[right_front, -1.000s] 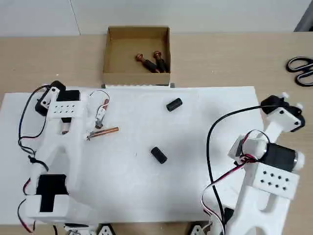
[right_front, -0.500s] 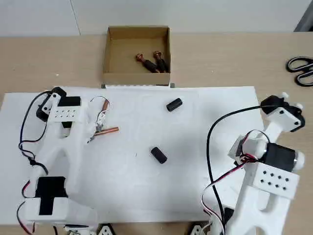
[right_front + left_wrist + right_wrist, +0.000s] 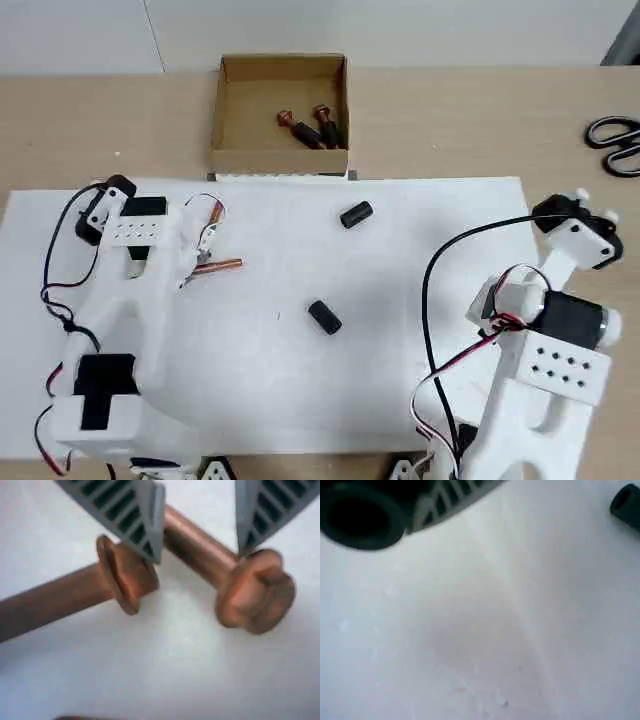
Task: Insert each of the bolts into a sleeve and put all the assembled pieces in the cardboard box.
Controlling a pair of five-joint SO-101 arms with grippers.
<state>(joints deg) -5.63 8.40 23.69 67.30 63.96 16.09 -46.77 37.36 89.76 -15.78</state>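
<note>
Cardboard first: cardboard box (image 3: 232, 110) well beyond the left end effector (image 3: 198, 550), with two assembled pieces (image 3: 310, 128) lying inside and three more owed. Left end effector released, jaws spread astride the shaft of one copper bolt (image 3: 215, 562) on the white sheet (image 3: 400, 380). Black sleeve held in the right end effector (image 3: 575, 228), far off to the side of the left one, across the tabletop (image 3: 450, 120).

Biggest hazard, judged from here: closing on two bolts instead of one. Just beside the straddled one, a second bolt (image 3: 70, 595), flange right under one fingertip (image 3: 145, 535); touching or merely close, impossible to say. Likely to be trapped, kicked sideways or levered up on closing. Could roll away over the smooth sheet once knocked.

Next down: a crooked grasp. Shaft lying at a slant between the jaws, not square to them. Round and slick, so apt to pivot or squirt out under pressure, then hang at an angle poor for entering a bore.

Smaller still: a grip leaving too little free shank to enter a sleeve. Two other black sleeves (image 3: 355, 214) (image 3: 324, 316) loose on the sheet, well apart from the left end effector, unheld, hence prone to skid when pushed by a bolt tip.
</note>
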